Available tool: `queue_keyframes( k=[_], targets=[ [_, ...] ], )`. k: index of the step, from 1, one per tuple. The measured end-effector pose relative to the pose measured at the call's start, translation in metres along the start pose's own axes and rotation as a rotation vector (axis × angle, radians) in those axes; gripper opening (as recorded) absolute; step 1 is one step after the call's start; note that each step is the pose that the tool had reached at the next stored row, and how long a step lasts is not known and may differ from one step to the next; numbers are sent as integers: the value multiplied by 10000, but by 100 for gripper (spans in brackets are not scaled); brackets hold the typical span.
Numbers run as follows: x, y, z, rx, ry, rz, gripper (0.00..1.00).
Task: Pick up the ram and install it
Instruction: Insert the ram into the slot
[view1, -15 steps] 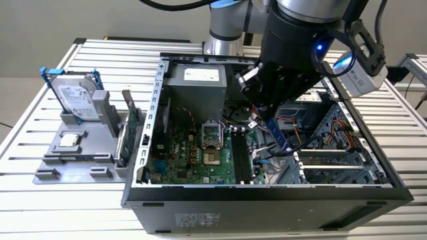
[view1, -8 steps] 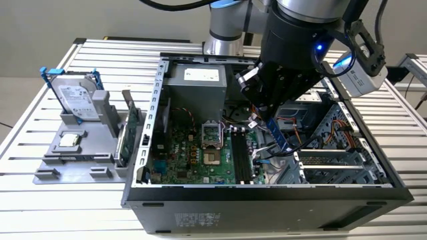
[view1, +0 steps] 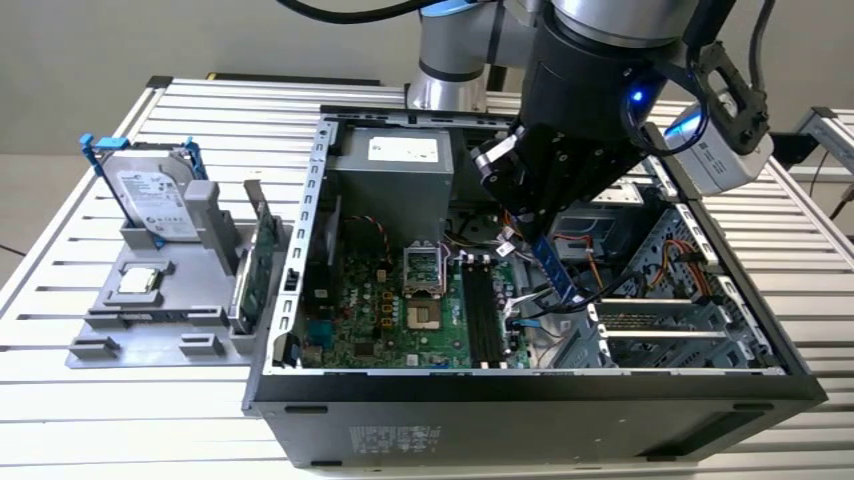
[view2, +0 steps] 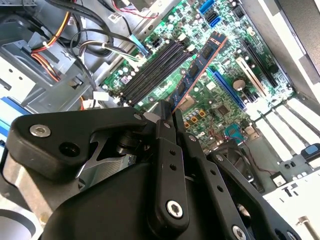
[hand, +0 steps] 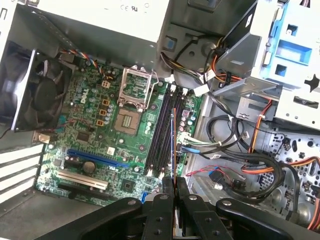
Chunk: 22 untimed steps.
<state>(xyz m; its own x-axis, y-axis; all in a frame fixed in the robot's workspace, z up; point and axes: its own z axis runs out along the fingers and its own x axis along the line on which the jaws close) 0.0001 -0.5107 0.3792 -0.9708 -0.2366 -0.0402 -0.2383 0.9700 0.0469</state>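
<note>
Peering into the open computer case (view1: 534, 395) from my end, I see the pincer (view1: 531, 232) pressed together on the ram (view1: 558, 272), pinching the stick by one end so that most of its length juts out past the fingertips (view2: 161, 111) toward the motherboard (hand: 95, 125). I judge that hold is deliberate: gripping the thin board by its flat faces leaves the contact edge free to meet a slot, and it keeps the bulky black linkage away from the cables and the drive cage crowding one side of the case.

In the first wrist view the ram (hand: 173, 145) shows edge-on, as a thin line running out from the pincer (hand: 174, 182) and seeming to lie along the black memory slots (hand: 162, 130). The exterior view tells me the stick hangs down at a slant, not in line with the slots. In the second wrist view its flat face with dark chips (view2: 200, 65) shows against the board just beside those slots (view2: 155, 70). I judge it is not yet seated, though I cannot tell which slot, if any, it is over.

Outside the case, on the slatted surface (view1: 134, 420), a grey holder (view1: 147, 330) keeps the hard drive (view1: 150, 200) upright and the square processor chip (view1: 140, 282) flat, well apart from the arm's work.
</note>
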Motion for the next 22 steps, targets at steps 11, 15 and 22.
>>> queue_keyframes(
  k=[11,15,22],
  targets=[
    [-17,4,26,42,-47,1009,0],
    [-17,6,30,48,-56,1196,0],
    [-18,8,36,58,-66,1421,0]
  ],
)
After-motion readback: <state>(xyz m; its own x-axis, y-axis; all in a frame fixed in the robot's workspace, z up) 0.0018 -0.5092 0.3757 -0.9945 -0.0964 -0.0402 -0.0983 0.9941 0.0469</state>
